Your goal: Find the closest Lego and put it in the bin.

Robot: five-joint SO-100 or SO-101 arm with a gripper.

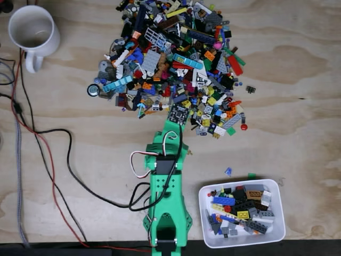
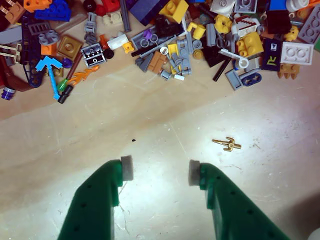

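Observation:
A big heap of mixed Lego pieces [image 1: 170, 58] covers the upper middle of the wooden table in the fixed view. My green arm [image 1: 165, 181] reaches up from the bottom edge to the heap's near edge. In the wrist view my gripper [image 2: 161, 170] is open over bare wood, with nothing between its grey pads [image 2: 127, 167]. The heap's edge [image 2: 165, 50] lies just beyond. A small gold Lego piece [image 2: 227, 145] lies alone, a little ahead and right of the right fingertip. The white bin [image 1: 240, 183], holding several pieces, stands to the right of the arm's base.
A white mug [image 1: 33, 31] stands at the top left. Black, red and white cables [image 1: 48, 154] trail across the left side to the arm. A small blue piece [image 1: 228, 171] and a green one [image 1: 251, 175] lie just above the bin.

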